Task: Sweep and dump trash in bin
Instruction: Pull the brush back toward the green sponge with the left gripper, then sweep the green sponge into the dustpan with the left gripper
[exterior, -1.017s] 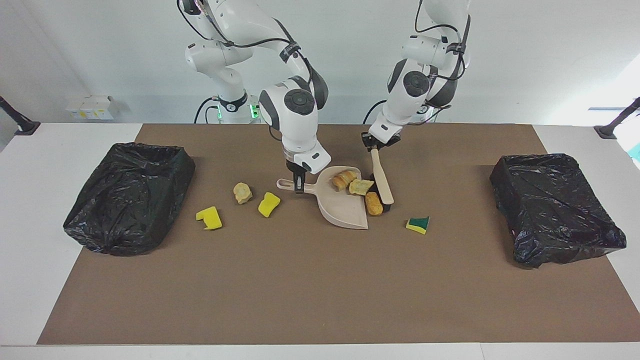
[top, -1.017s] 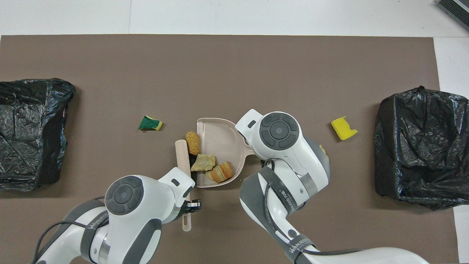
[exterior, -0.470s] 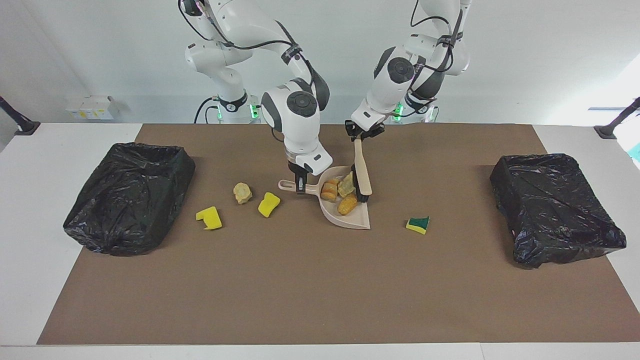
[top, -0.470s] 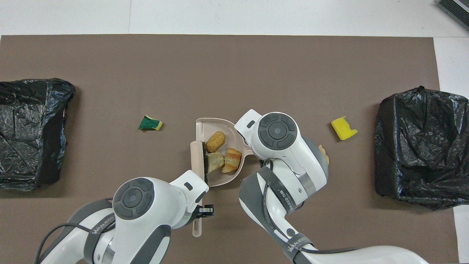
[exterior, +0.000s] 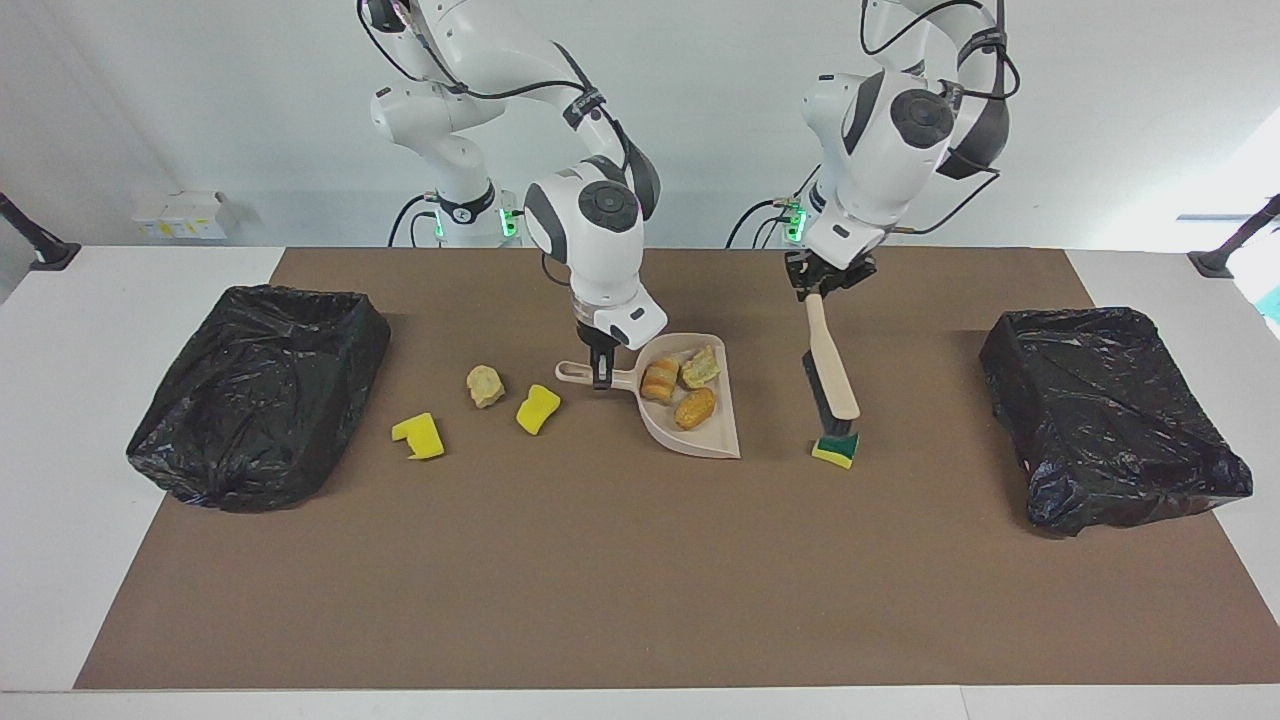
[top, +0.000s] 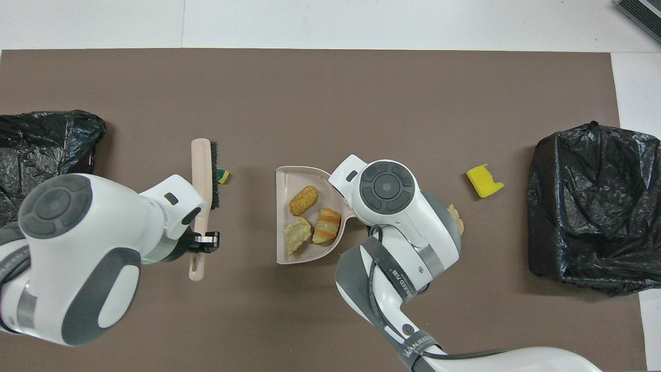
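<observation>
Moved: left gripper has carried the brush off the dustpan; its bristles are now in the air above the green-topped sponge.
Left gripper: clamped on the brush handle.
Right gripper: clamped on the dustpan handle.
Trash: three bread lumps in the pan beside the right gripper; two yellow sponges and a lump toward the right arm's end.

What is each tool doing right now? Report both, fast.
Left tool: shut on the beige wooden-handled brush.
Right tool: shut on the beige plastic dustpan by its handle.
</observation>
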